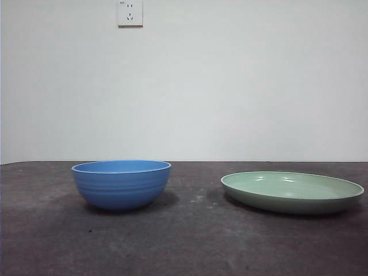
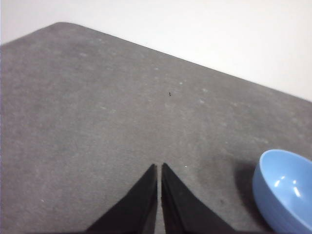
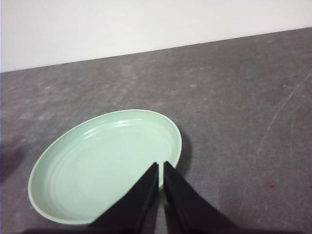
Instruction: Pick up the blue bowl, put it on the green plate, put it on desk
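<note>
Nothing is done yet: our round ridged blue bowl (image 1: 121,183) sits on the mottled grey desk (image 1: 190,241), apart from the shallow sage-green plate (image 1: 292,192). Our left gripper (image 2: 159,166) and right gripper (image 3: 161,165) are both pressed together, empty.

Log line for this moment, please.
blue bowl: on desk, empty | green plate: empty, apart | left gripper: shut | right gripper: shut

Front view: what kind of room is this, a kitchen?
Probably a plain test room, not a kitchen: a bare white wall with one socket, a scuffed dark desk, and only a blue bowl and green plate.
</note>
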You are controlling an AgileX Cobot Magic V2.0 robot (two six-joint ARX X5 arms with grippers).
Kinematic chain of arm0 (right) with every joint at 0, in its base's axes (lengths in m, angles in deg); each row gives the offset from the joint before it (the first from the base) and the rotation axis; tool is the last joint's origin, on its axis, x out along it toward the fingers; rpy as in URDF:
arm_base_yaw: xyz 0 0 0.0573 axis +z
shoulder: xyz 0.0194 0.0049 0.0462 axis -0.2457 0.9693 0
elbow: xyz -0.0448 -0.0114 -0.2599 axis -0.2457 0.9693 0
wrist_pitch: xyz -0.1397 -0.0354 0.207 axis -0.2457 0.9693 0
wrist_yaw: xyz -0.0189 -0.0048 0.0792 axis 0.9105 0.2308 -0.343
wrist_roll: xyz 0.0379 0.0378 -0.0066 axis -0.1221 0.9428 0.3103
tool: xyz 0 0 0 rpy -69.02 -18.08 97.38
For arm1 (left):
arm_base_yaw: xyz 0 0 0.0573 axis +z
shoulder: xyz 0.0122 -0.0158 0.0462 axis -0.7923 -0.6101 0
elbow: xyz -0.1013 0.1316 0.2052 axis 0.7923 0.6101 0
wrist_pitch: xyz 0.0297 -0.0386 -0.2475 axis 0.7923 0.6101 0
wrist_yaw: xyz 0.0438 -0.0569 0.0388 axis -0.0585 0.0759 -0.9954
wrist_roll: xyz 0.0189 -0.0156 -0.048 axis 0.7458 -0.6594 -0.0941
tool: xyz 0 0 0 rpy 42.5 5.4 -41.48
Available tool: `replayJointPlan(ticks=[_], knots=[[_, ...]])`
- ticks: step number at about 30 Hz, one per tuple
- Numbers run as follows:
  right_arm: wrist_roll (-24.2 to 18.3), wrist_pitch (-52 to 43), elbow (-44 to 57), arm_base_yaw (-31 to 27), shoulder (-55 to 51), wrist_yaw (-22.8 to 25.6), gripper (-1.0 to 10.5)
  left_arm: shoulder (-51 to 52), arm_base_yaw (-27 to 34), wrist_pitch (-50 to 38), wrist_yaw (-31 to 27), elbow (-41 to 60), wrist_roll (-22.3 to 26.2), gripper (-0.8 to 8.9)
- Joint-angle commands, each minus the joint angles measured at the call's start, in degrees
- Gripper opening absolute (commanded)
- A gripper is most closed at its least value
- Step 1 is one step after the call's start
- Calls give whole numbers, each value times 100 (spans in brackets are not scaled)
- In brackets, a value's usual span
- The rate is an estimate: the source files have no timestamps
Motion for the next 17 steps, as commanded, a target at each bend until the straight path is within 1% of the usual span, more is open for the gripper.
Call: replayJointPlan(ticks=[1, 2, 4, 7, 15, 17], knots=[[422, -7, -2, 4, -17, -31, 8, 11, 7, 166, -4, 31, -487, 14], [540, 15, -37, 4, -17, -24, 8, 11, 7, 258, 0, -31, -546, 14], [645, 24, -107, 4, -17, -11, 8, 11, 7, 417, 81, -162, -605, 15], [693, 103, -299, 4, -15, -7, 8, -2, 7, 643, 245, -420, -623, 15], [697, 614, -1099, 4, 24, 9, 8, -282, 7, 1196, 264, -1325, -623, 15], [688, 785, -1342, 4, 122, 9, 8, -437, 7, 1325, 354, -1563, -614, 15]])
